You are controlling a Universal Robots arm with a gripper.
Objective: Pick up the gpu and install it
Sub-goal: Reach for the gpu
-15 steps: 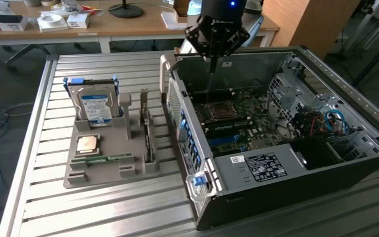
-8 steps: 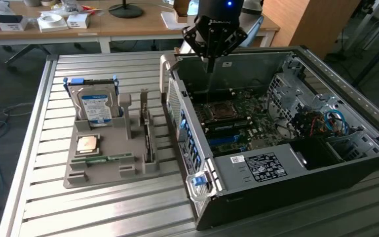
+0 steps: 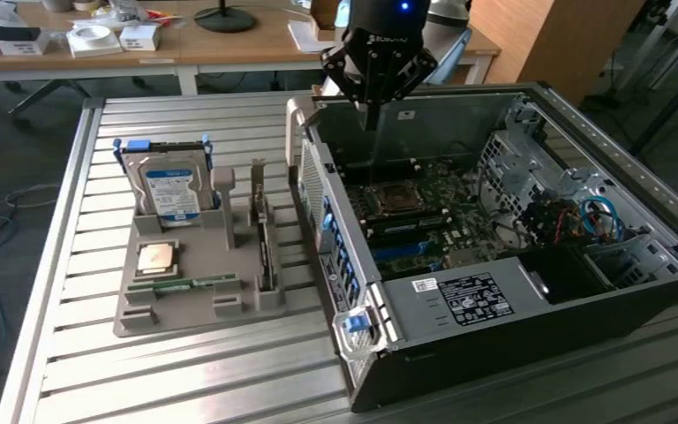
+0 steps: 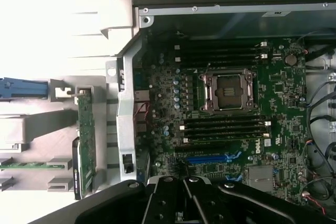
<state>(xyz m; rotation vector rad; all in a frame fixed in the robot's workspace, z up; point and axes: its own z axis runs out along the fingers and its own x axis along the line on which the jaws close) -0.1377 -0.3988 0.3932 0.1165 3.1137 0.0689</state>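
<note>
Edgewise, gpu (image 3: 266, 252): thin dark card in gray holder (image 3: 198, 256).

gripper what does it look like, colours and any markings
The gripper is all black, with angular linked segments tapering to slim jaws. White lettering that I cannot read runs across its body, and a blue light glows above it.

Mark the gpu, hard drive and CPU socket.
gpu (image 3: 265, 252): exterior view, upper edge of card.
hard drive (image 3: 177, 193): exterior view, label face.
CPU socket (image 4: 229, 92): wrist view, centre of socket.
</note>
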